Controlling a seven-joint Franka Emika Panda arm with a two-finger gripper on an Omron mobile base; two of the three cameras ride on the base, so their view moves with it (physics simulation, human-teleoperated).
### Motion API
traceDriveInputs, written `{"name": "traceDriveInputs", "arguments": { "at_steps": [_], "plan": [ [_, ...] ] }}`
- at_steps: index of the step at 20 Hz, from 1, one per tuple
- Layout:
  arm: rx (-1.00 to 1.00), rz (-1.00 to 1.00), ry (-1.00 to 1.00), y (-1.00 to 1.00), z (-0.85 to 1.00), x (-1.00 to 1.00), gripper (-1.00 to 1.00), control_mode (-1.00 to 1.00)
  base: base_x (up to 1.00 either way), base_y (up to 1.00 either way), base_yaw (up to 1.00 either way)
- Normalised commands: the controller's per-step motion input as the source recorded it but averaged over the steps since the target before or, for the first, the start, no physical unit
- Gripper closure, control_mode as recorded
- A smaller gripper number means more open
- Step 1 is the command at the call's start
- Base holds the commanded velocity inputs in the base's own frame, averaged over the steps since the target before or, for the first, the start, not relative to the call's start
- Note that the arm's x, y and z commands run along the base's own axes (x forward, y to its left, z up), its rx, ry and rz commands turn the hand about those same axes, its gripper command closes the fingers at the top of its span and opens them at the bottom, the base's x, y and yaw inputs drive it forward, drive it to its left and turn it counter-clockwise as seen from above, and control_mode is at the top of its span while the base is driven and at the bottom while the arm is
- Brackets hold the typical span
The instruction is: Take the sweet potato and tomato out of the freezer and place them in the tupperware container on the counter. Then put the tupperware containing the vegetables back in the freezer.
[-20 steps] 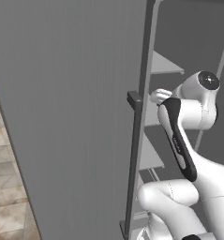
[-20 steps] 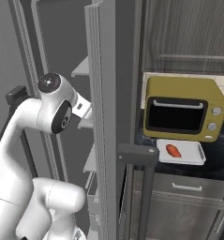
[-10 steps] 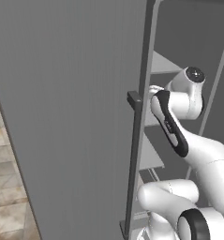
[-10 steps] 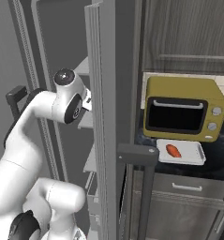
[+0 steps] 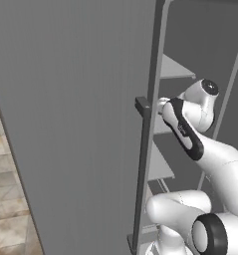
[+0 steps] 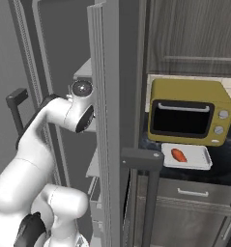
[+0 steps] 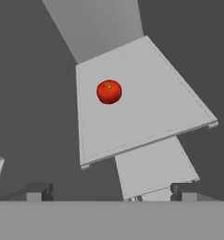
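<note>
The round red tomato (image 7: 109,91) lies toward the back of a pale grey shelf (image 7: 151,112) inside the freezer (image 5: 75,99). My gripper (image 7: 111,192) hovers above and in front of that shelf, open, with nothing between its fingers. In the base views my arm (image 6: 64,113) reaches past the open door into the freezer compartment. The oblong orange-red sweet potato (image 6: 179,155) lies in the white tupperware container (image 6: 202,159), which sits on the dark counter (image 6: 224,163) in front of the microwave.
The mustard-yellow microwave (image 6: 189,112) stands on the counter behind the container. The open freezer door's edge (image 6: 107,120) and its dark bar handle (image 6: 142,160) stand between my arm and the counter. A lower shelf (image 7: 153,168) shows beneath the tomato's shelf.
My arm has swung further into the freezer, its elbow moving toward the shelves. The sweet potato and container have not moved.
</note>
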Motion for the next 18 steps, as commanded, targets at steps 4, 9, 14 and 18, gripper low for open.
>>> {"name": "traceDriveInputs", "arguments": {
  "at_steps": [4, 9, 14, 18],
  "plan": [
    [0.02, 0.12, 0.0, 0.0, -0.15, 0.46, -1.0, -1.0, 0.0, 0.0, 0.0],
    [0.0, 0.1, 0.0, 0.0, -0.21, 0.49, -1.0, -1.0, 0.0, 0.0, 0.0],
    [0.0, 0.06, 0.0, 0.0, -0.25, 0.39, -1.0, -1.0, 0.0, 0.0, 0.0],
    [0.0, 0.03, 0.0, 0.0, -0.23, 0.37, -1.0, -1.0, 0.0, 0.0, 0.0]
  ]
}}
